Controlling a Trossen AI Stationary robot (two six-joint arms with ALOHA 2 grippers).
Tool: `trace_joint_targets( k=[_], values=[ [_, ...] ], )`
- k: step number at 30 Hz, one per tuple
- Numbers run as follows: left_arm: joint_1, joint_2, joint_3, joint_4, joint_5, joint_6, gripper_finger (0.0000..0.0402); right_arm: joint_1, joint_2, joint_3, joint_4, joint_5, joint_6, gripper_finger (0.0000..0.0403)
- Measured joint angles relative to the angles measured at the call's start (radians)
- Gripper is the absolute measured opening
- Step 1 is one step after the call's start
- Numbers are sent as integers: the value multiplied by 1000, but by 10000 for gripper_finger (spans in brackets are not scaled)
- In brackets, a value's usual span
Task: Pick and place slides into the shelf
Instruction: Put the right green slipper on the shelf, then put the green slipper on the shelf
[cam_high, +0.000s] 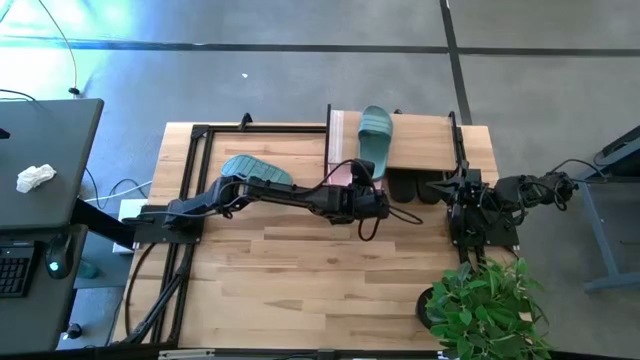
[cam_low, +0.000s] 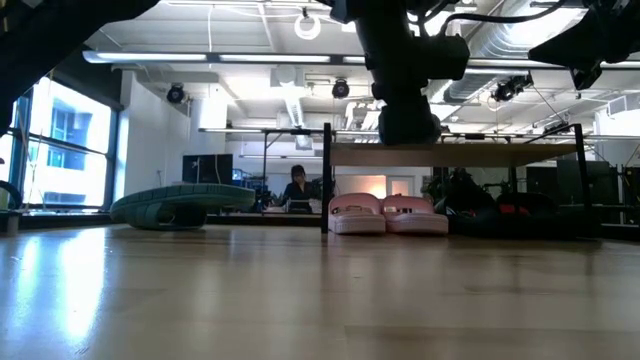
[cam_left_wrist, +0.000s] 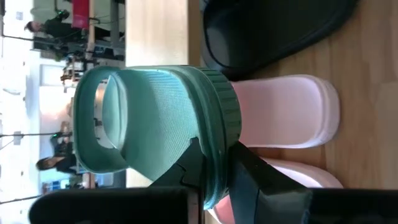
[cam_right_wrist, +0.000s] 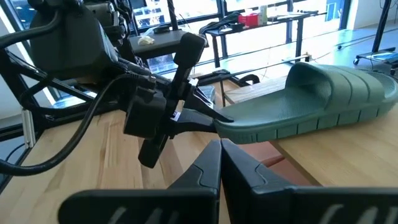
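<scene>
Teal slide (cam_high: 376, 136) in left end effector (cam_high: 362, 172)

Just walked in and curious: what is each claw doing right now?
Left claw: closed on a teal-green slide at the shelf.
Right claw: closed, holding nothing.

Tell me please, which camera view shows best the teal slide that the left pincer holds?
The right wrist view: it shows the held teal slide lengthwise, the left pincer clamping its heel. The high view shows it from above, over the shelf; the left wrist view shows its footbed and strap; the low view hides it.
</scene>
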Motion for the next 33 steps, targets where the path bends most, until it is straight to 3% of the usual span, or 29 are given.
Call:
trace_joint_targets(
  k=[12, 23, 33],
  values=[
    [11, -2, 1, -4, 32, -14, 33, 0, 0, 0, 0, -6, 0, 0],
    [12, -2, 1, 19, 47, -11, 189, 0, 0, 0, -4, -5, 0, 0],
    [5, 0, 14, -2, 32, 21, 288, 0, 0, 0, -8, -5, 3, 0]
  ],
)
